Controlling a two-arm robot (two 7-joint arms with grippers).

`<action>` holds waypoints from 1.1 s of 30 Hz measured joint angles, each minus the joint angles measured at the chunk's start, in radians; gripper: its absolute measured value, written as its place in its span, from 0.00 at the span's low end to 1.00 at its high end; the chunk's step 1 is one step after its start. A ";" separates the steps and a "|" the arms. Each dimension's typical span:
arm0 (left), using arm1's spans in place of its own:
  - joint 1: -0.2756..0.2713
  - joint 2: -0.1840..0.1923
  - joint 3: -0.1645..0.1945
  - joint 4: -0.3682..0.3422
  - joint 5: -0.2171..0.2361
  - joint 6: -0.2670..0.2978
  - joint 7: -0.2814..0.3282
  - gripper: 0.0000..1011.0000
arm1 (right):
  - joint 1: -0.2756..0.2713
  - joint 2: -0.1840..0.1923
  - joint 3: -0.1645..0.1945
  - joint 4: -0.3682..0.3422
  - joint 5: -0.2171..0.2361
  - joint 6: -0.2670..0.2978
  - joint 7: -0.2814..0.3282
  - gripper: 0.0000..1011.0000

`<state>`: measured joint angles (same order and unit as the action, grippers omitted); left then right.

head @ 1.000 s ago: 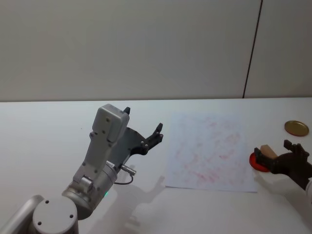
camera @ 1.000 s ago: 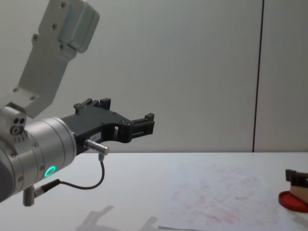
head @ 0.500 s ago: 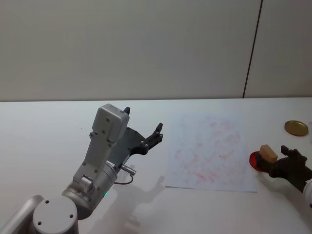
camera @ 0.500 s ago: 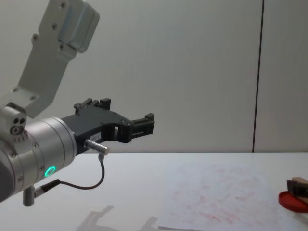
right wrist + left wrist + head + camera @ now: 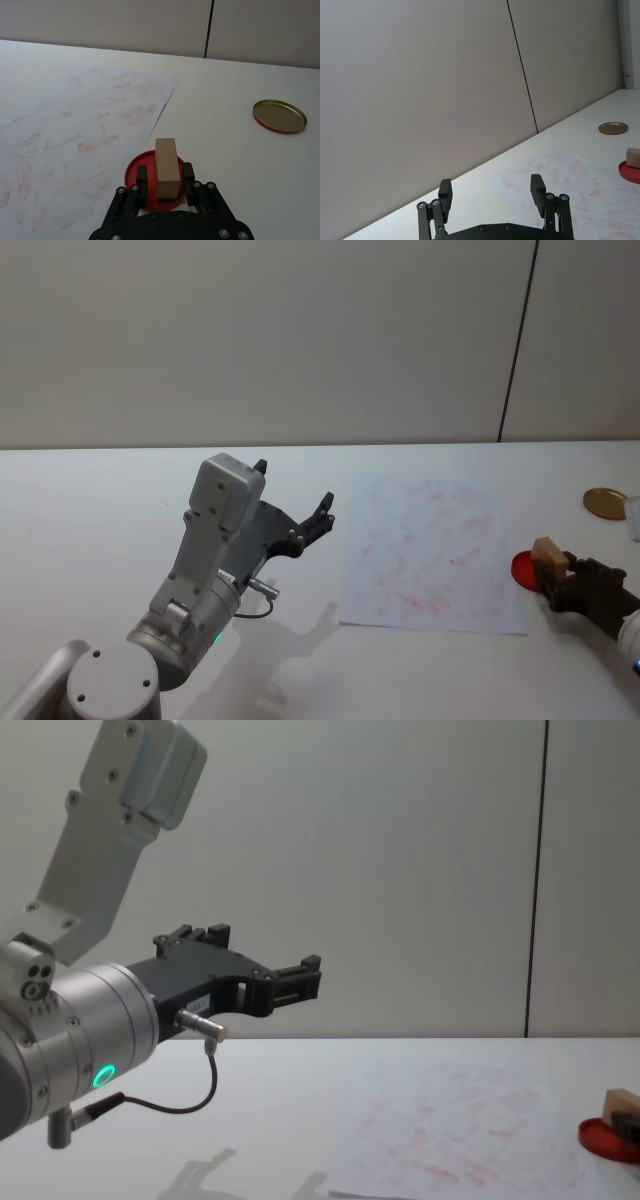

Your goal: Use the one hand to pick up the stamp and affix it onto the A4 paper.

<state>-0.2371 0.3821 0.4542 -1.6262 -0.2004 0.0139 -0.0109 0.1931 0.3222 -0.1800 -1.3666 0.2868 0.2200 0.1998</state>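
Note:
The stamp point(image 5: 166, 166), a small tan wooden block, stands over the red round ink pad point(image 5: 135, 172) with my right gripper point(image 5: 165, 176) closing on it, one black finger on each side. In the head view the stamp point(image 5: 548, 550) and right gripper point(image 5: 556, 570) are at the table's right edge, just right of the A4 paper point(image 5: 430, 550), a white sheet with faint red smudges. The chest view shows the stamp point(image 5: 621, 1100) above the pad point(image 5: 603, 1138). My left gripper point(image 5: 296, 523) hangs open in the air left of the paper, holding nothing.
A gold round lid point(image 5: 607, 503) lies on the white table behind the ink pad point(image 5: 522, 567). The left wrist view shows the paper point(image 5: 560, 172), the lid point(image 5: 613, 128) and the stamp point(image 5: 633, 157) beyond the open left gripper point(image 5: 490, 186).
My right gripper's fingers, spread wide around the stamp a second ago, are closing onto it, and more of the red pad shows. The left arm has not moved.

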 joint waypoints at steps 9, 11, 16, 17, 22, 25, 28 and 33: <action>0.000 0.000 0.000 0.000 0.000 0.000 0.000 0.98 | 0.003 -0.002 -0.001 0.009 -0.002 -0.009 0.000 0.21; 0.000 0.000 0.000 0.000 0.000 0.000 0.000 0.98 | 0.003 -0.002 -0.001 0.009 -0.003 -0.015 0.000 0.21; 0.000 0.000 0.000 0.000 0.000 0.000 0.000 0.98 | 0.002 -0.003 -0.001 0.006 -0.010 -0.047 -0.001 0.21; 0.000 0.000 0.000 0.000 0.000 0.000 0.000 0.98 | 0.002 -0.004 -0.001 0.002 -0.013 -0.059 0.000 0.21; 0.000 0.000 0.000 0.000 0.000 0.000 0.000 0.98 | 0.002 -0.007 -0.005 -0.013 -0.023 -0.095 0.008 0.21; 0.000 0.000 0.000 0.000 0.000 0.000 0.000 0.98 | 0.003 -0.010 -0.009 -0.022 -0.027 -0.109 0.016 0.22; 0.000 0.000 0.000 0.000 0.000 0.000 0.000 0.98 | 0.011 -0.020 -0.020 -0.039 -0.035 -0.122 0.034 0.22; 0.000 0.000 0.000 0.000 0.000 0.000 0.000 0.98 | 0.024 -0.038 -0.036 -0.051 -0.044 -0.119 0.057 0.22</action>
<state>-0.2371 0.3821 0.4542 -1.6262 -0.2004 0.0139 -0.0109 0.2166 0.2845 -0.2163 -1.4172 0.2424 0.1014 0.2567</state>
